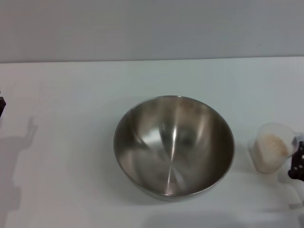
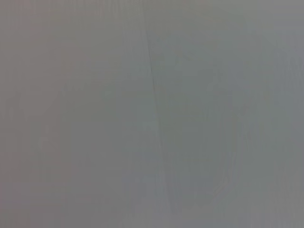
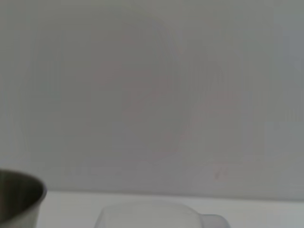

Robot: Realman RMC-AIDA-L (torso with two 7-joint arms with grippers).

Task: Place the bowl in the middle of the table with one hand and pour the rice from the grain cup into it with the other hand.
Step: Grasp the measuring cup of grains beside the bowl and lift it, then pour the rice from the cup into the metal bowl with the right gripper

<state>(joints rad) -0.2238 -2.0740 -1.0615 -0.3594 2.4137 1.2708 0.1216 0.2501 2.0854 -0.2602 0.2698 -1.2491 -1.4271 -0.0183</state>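
**One bowl centred, one cup at my right edge**

One dark sliver of my left gripper (image 1: 2,105) shows at the far left edge of the head view, well apart from the bowl; whether it is open I cannot tell. The bowl (image 1: 174,145) stands upright on the table (image 1: 61,142), about mid-table, its steel interior holding nothing. To its right, apart from it, the cup (image 1: 270,154) stands upright with rice (image 1: 271,145) inside. My right gripper (image 1: 298,164) is just beside the cup at the right edge; its opening and any grip I cannot tell.
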